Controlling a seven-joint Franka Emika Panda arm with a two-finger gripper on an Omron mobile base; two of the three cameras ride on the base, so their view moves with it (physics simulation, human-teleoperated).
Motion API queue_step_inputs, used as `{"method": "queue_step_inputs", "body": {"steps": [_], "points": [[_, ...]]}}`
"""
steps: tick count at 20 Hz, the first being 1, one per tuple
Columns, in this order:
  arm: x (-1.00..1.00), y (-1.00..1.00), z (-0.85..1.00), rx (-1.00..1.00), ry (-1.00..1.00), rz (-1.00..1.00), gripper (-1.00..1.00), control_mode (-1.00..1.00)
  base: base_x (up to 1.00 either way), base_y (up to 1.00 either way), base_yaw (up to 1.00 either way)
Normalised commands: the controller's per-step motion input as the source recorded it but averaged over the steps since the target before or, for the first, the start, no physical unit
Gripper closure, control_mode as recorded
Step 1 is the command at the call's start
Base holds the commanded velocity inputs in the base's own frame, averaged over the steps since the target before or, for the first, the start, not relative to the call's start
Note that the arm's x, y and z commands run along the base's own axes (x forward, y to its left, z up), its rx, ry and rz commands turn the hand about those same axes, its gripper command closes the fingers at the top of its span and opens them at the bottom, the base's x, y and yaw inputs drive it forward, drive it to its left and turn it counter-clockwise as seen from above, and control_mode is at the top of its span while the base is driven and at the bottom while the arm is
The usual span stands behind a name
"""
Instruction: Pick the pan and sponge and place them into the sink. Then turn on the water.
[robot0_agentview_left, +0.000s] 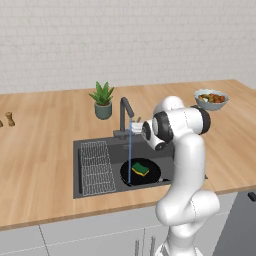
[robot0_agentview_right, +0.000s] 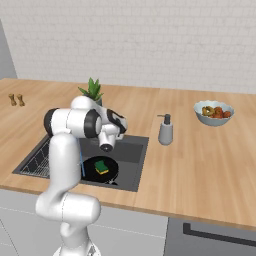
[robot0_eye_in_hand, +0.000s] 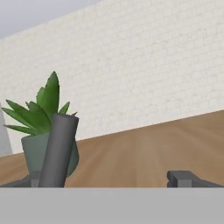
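The black pan (robot0_agentview_left: 149, 176) lies in the dark sink (robot0_agentview_left: 115, 147), right of the wire rack (robot0_agentview_left: 96, 167). The green and yellow sponge (robot0_agentview_left: 140, 169) rests inside the pan. A thin pale-blue stream of water (robot0_agentview_left: 130, 150) falls from the dark faucet (robot0_agentview_left: 125, 111) onto the pan's left part. My gripper (robot0_agentview_left: 136, 128) hovers beside the faucet, above the basin, and is open with nothing held. In the hand view the faucet's dark tube (robot0_eye_in_hand: 59, 151) stands close to the left fingertip (robot0_eye_in_hand: 30, 180). From the right, pan (robot0_agentview_right: 111, 172), sponge (robot0_agentview_right: 102, 166) and sink (robot0_agentview_right: 131, 152) show under my arm.
A potted plant (robot0_agentview_left: 103, 100) stands behind the faucet. A pale bowl of colourful food (robot0_agentview_left: 211, 98) sits at the back right. A soap dispenser (robot0_agentview_right: 165, 130) is right of the sink. Two small shakers (robot0_agentview_left: 9, 119) are far left. Wooden counter (robot0_agentview_left: 40, 150) surrounds the basin.
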Motion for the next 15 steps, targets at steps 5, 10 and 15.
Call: {"method": "queue_step_inputs", "body": {"steps": [5,10,15], "points": [[0.00,-0.62,-0.18,0.03,0.00,-0.07,-1.00,-1.00,0.00,0.00,0.00],[0.00,-0.33,-0.14,0.00,0.01,-0.04,-1.00,-1.00,0.00,0.00,0.00],[0.00,-0.01,-0.01,0.00,0.01,-0.01,-1.00,-1.00,0.00,0.00,0.00]]}}
